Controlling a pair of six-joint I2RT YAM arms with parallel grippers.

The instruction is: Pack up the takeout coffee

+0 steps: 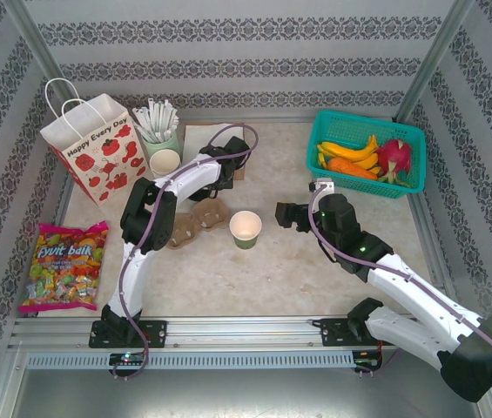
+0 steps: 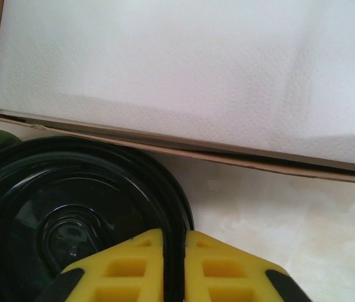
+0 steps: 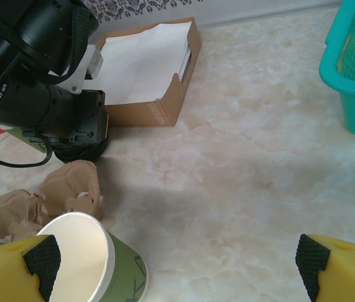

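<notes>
The takeout coffee's olive-green paper cup [image 1: 246,229] stands open-topped in the middle of the table. Its round black plastic lid [image 2: 70,207] lies beside a box of white napkins [image 2: 183,75]. My left gripper [image 2: 174,236] is shut on the lid's rim, one yellow finger on each side of the edge. In the top view the left gripper [image 1: 218,172] is at the back, by the napkin box. My right gripper [image 1: 282,215] stands open just right of the cup. In the right wrist view the cup [image 3: 124,277] sits just inside the left finger [image 3: 14,267] of the right gripper [image 3: 174,258].
A brown cardboard cup carrier [image 1: 195,222] lies left of the cup. A printed paper bag [image 1: 89,144], a green holder of white sticks [image 1: 158,126] and a second cup [image 1: 165,161] stand back left. A candy bag [image 1: 64,266] lies at the left, a teal fruit basket [image 1: 333,131] back right.
</notes>
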